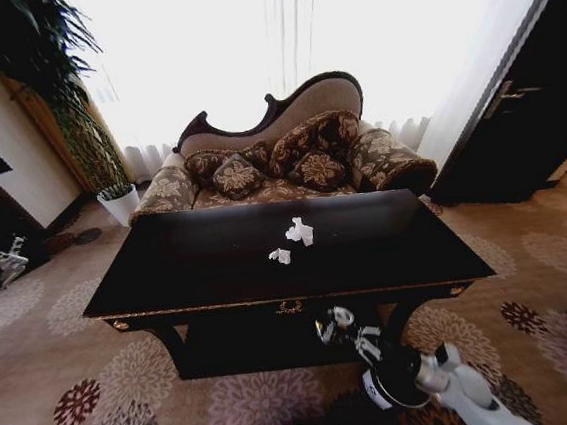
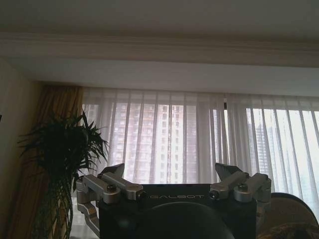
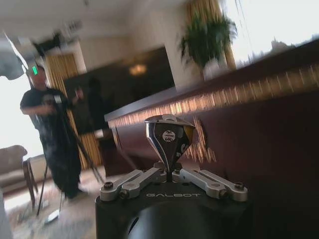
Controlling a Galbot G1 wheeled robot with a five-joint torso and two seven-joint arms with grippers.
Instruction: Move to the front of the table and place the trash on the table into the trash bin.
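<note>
Head view: glossy table [image 1: 169,274] standing before a sofa [image 1: 288,157].
2 white trash [image 1: 299,232] lumps are lying mid-table; left gripper [image 2: 172,177] is spread apart, right gripper [image 3: 168,130] is closed together.

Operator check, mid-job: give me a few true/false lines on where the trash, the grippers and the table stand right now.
1. Two white tissue lumps lie on the table. True.
2. The right gripper is shut on a shiny black-and-white can-like item. True.
3. The right gripper is above the tabletop. False: it is low, in front of the table's front edge.
4. The left gripper is shut on a tissue. False: its fingers are open, holding nothing, facing the curtains.
5. The tissues touch the sofa. False: they lie on the table.
</note>
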